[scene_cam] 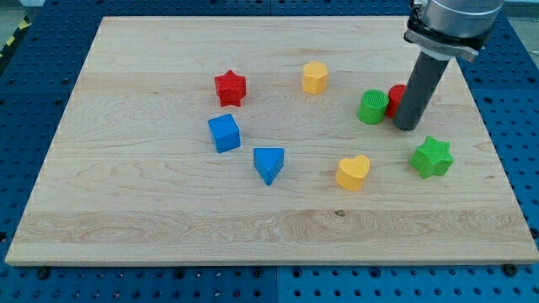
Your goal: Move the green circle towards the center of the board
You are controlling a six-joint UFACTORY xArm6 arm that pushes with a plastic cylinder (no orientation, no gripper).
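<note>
At the view's right, my tip [408,126] rests on the tabletop [152,219], bare and holding nothing, just right of a red block [394,98] whose shape the rod mostly hides. Touching that block's left side stands the green circle [372,107]; a green star [432,157] lies below.

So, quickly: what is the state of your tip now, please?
My tip: no gripper, holding nothing; just right of the green circle, against a partly hidden red block.

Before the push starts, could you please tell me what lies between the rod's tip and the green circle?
In the camera view, a red block sits between my tip and the green circle, partly hidden by the rod.
</note>
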